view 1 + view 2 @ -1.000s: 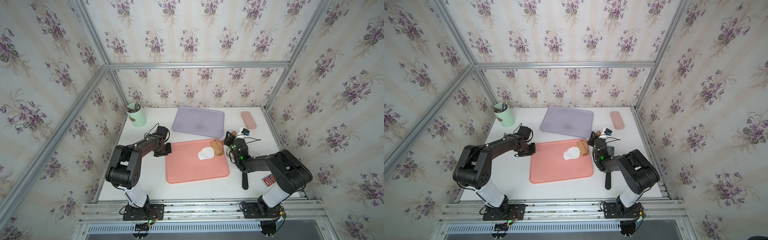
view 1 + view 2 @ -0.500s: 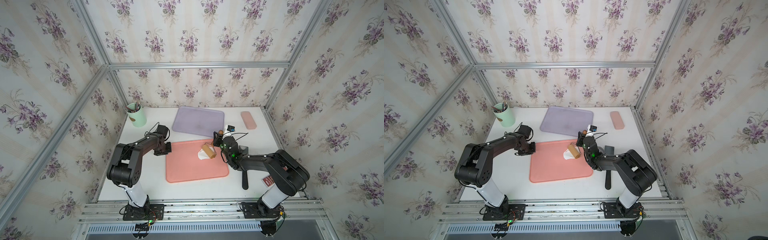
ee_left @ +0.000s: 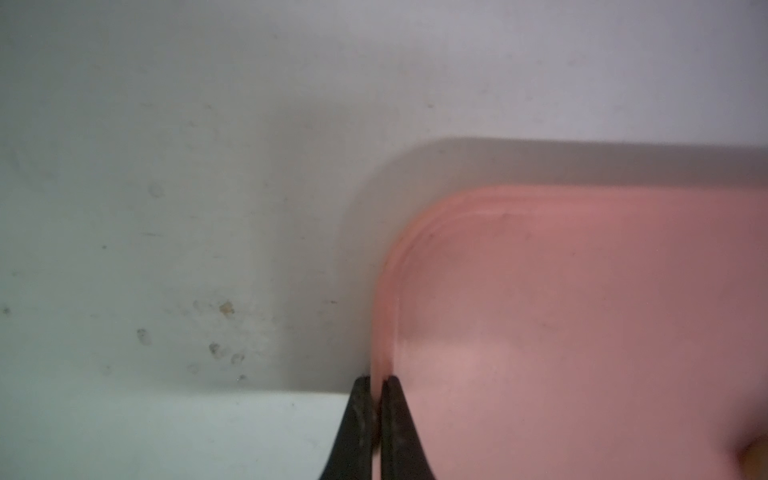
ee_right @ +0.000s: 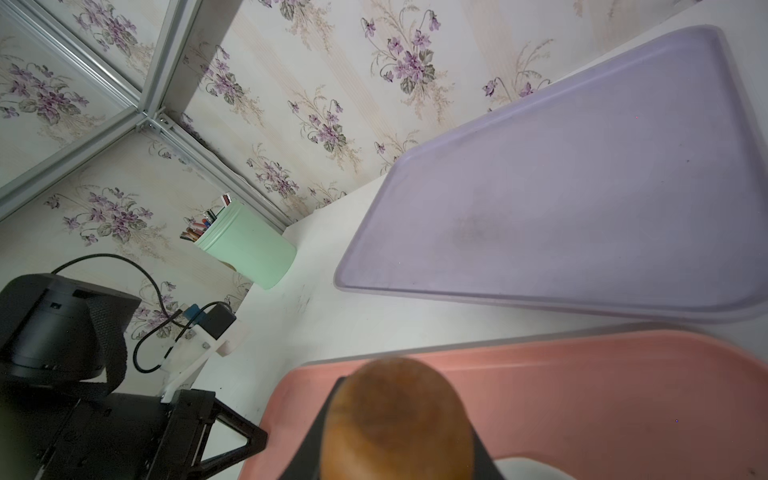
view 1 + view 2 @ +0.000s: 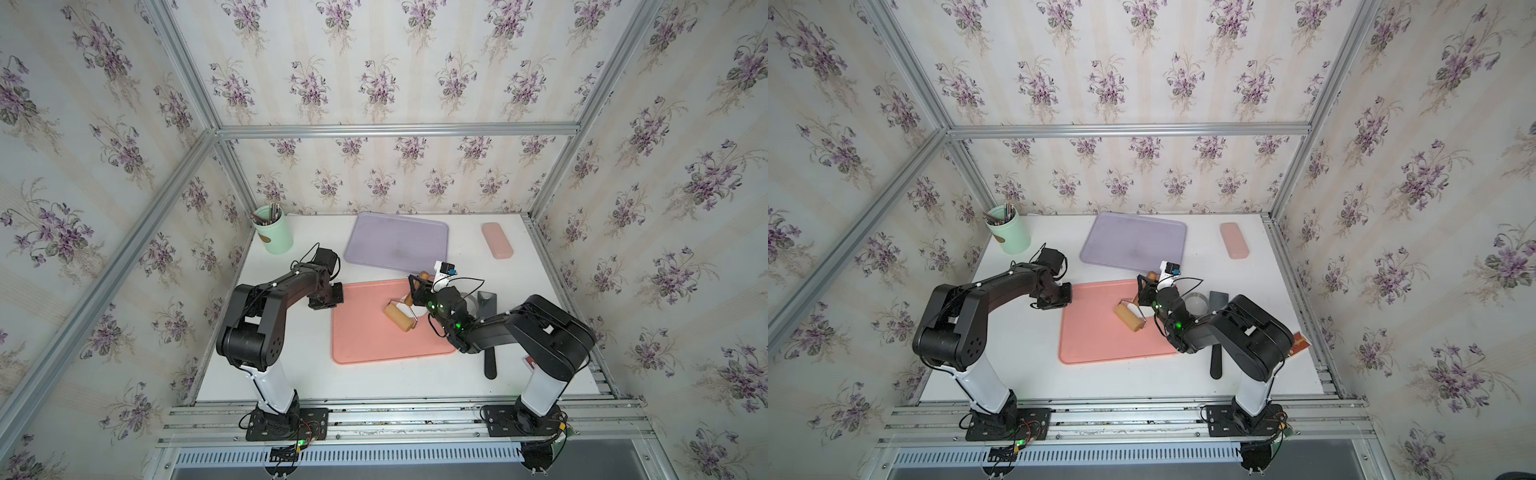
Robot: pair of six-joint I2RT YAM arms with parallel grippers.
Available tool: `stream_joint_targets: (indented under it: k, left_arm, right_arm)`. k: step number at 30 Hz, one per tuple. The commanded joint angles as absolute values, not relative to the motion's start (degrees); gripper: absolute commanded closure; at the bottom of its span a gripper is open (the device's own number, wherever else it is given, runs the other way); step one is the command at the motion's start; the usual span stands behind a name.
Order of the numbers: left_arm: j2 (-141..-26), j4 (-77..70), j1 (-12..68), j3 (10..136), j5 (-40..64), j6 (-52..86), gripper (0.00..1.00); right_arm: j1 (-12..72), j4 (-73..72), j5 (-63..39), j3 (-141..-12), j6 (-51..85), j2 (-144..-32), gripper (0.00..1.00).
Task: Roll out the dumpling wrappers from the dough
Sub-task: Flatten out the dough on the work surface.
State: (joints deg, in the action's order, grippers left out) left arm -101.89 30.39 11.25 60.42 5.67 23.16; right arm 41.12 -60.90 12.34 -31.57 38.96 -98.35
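**Left end effector** (image 3: 376, 409): fingertips are pinched tight on the rim of the pink tray (image 3: 582, 311), at its far left corner.

**Right end effector** (image 5: 417, 289): closed around the wooden handle of a pastry roller (image 5: 400, 318). The wrist view shows dark fingers (image 4: 484, 455) on either side of the handle. The barrel lies on the pink tray.

**Dough** (image 5: 1133, 308): a small white flattened patch on the far right part of the pink tray. It touches the barrel and is largely hidden by the roller frame and the end effector.

**Bench** (image 5: 299, 365), other items:
- Lilac tray (image 5: 395, 241), just behind the pink tray.
- Mint cup of pencils (image 5: 274, 235), in the far left corner.
- Pink oblong case (image 5: 496, 240), at the far right.
- Metal ring cutter (image 5: 1196, 303) and black scraper (image 5: 1216, 332), just right of the pink tray.
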Motion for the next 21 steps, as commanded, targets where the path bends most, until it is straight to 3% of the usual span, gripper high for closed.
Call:
stream_joint_targets:
  k: [1, 5, 11, 17, 21]
  left_arm:
    - [-102.4, 30.6, 11.2, 59.9, 3.3, 23.3, 1.0]
    - [-102.5, 30.1, 11.2, 59.8, 4.2, 23.3, 1.0]
    - [-103.4, 29.7, 11.2, 60.3, 4.9, 23.2, 1.0]
    - [-103.5, 29.7, 11.4, 60.5, 4.9, 23.3, 1.0]
    - [-103.5, 29.9, 11.4, 60.6, 4.6, 23.4, 1.0]
  right_arm:
    - [37.0, -56.9, 10.2, -30.6, 40.7, -92.5, 1.0]
    - [32.6, -52.3, 10.0, -30.3, 36.0, -90.0, 1.0]
    - [31.9, -57.5, 8.1, -28.8, 32.1, -98.3, 1.0]
    - [39.9, -59.3, 13.6, -29.9, 32.7, -105.8, 1.0]
    - [41.7, -61.0, 14.0, -30.5, 36.1, -104.6, 1.0]
